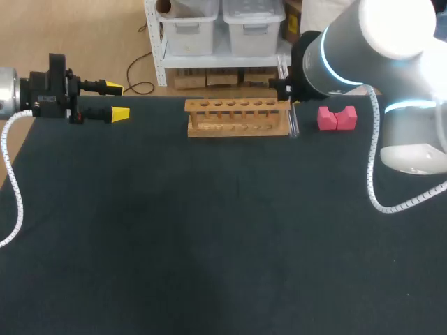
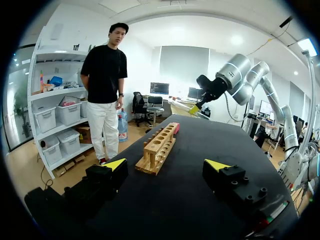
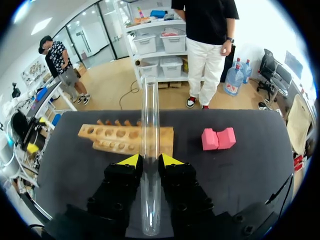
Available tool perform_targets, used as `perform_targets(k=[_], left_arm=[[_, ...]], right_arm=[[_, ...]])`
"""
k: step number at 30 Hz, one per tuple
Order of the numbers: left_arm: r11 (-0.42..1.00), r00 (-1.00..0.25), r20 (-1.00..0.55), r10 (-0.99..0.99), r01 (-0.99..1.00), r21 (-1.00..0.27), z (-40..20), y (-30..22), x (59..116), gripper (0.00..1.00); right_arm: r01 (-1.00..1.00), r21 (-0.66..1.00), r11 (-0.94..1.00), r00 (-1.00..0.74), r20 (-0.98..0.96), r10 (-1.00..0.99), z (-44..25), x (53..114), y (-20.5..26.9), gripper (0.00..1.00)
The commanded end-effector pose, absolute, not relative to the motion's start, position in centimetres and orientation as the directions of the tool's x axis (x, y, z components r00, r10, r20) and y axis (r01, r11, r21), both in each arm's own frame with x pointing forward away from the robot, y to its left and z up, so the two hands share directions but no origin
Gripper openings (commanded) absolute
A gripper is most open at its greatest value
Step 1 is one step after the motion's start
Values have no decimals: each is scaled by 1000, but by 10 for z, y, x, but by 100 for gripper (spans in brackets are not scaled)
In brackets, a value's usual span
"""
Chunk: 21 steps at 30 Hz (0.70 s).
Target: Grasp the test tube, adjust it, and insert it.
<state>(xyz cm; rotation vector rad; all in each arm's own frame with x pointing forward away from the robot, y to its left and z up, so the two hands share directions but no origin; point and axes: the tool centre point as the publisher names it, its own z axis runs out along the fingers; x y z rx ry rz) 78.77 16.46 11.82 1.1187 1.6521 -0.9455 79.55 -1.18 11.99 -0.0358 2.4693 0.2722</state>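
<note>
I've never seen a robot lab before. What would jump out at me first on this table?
The clear test tube catches the eye first, clamped between the yellow-tipped fingers of the right gripper, near the right end of the wooden rack at the back of the dark table. A bright pink block lies just right of the rack. The left gripper hangs open and empty at the far left.

We look down from above and behind onto the whole tabletop (image 1: pixel 209 244), while our left wrist view skims low along it and our right looks slantwise down across it, all three sharing the wooden rack (image 1: pixel 237 117).
</note>
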Motion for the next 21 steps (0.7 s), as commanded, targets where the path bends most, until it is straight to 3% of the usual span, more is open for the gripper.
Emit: perform_targets(k=[1, 21], left_arm=[[300, -181, -949, 257, 949, -100, 117, 165, 787, 100], [300, -181, -949, 257, 949, -100, 117, 165, 787, 100]], right_arm=[[-63, 183, 981, -721, -688, 82, 121, 801, -10, 0], [-161, 249, 955, -694, -717, 70, 122, 808, 27, 0]])
